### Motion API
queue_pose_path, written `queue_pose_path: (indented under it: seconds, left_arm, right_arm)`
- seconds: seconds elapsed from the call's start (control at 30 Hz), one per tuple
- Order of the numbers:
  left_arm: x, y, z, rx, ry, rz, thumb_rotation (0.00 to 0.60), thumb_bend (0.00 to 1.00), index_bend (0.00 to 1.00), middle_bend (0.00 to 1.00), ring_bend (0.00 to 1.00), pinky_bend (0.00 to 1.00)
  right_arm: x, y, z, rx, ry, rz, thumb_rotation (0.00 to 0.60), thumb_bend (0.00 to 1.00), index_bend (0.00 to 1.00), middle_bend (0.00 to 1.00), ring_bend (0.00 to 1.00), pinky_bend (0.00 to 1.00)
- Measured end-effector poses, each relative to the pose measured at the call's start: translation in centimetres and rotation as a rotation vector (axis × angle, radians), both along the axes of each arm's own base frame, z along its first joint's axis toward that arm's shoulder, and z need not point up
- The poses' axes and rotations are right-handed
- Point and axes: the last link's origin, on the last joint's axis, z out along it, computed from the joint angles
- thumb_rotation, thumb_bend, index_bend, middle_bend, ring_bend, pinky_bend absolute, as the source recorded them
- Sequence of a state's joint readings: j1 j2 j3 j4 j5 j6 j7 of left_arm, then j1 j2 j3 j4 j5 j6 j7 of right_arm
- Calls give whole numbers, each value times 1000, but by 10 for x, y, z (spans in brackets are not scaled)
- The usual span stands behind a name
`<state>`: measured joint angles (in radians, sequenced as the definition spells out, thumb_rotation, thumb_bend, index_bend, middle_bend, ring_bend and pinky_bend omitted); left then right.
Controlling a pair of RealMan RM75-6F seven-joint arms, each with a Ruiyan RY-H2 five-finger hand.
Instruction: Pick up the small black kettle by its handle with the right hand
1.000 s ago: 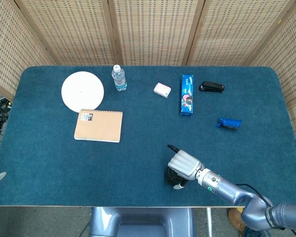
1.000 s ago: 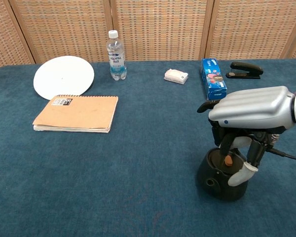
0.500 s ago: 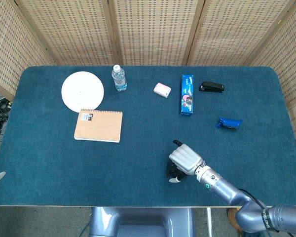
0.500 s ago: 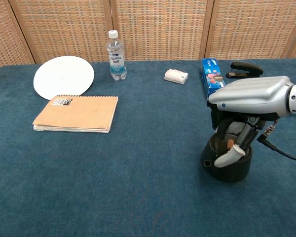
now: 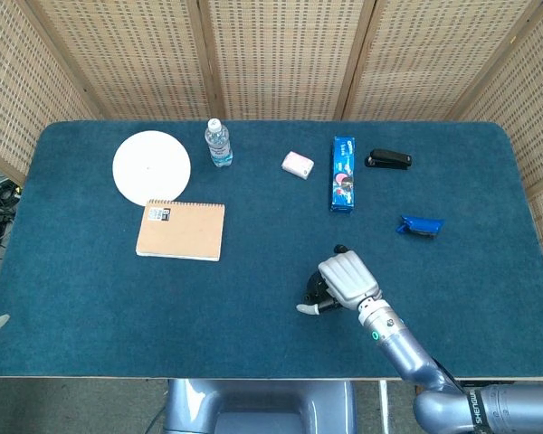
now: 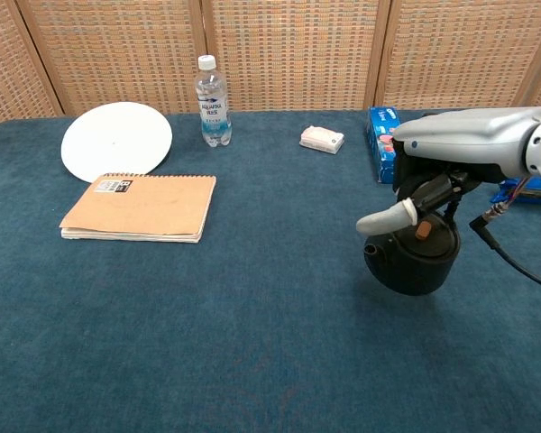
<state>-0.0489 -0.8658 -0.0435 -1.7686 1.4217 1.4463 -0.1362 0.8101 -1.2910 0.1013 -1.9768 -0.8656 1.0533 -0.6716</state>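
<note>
The small black kettle (image 6: 410,262) hangs clear of the blue tabletop in the chest view, its spout pointing left and a small orange knob on its lid. My right hand (image 6: 451,162) grips its handle from above, thumb sticking out to the left over the kettle. In the head view the kettle (image 5: 315,289) is mostly hidden under the right hand (image 5: 347,281), only a dark edge showing on the hand's left. Only a fingertip of my left hand is seen, at the left edge of the head view.
On the table (image 5: 90,298) lie a notebook (image 5: 180,231), a white plate (image 5: 151,167), a water bottle (image 5: 217,143), a pink-white eraser (image 5: 298,164), a blue box (image 5: 343,173), a black stapler (image 5: 388,160) and a small blue object (image 5: 420,226).
My right hand has risen with the kettle in its grip; the kettle went from sitting on the cloth to hanging above it, and moved farther from the table's near edge.
</note>
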Motion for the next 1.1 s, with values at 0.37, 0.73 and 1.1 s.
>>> queue_pose_path:
  seconds: [0.37,0.73,1.1]
  left_arm:
    - [1,-1,1,5,0,-1,600,0,0,0,0,0]
    - [1,-2,2,10,-2,-3,600,0,0,0,0,0]
    - [1,-2,3,12,-6,-6,600,0,0,0,0,0]
  right_arm:
    - [4,2,0,-26,-12,-5,370,698,1000,1000,1000,380]
    - [4,3,1,-38,-57,-6,577,914,1000,1000,1000,876]
    - [5,4,2,-70,-118,49,600,933,1000,1000,1000,934]
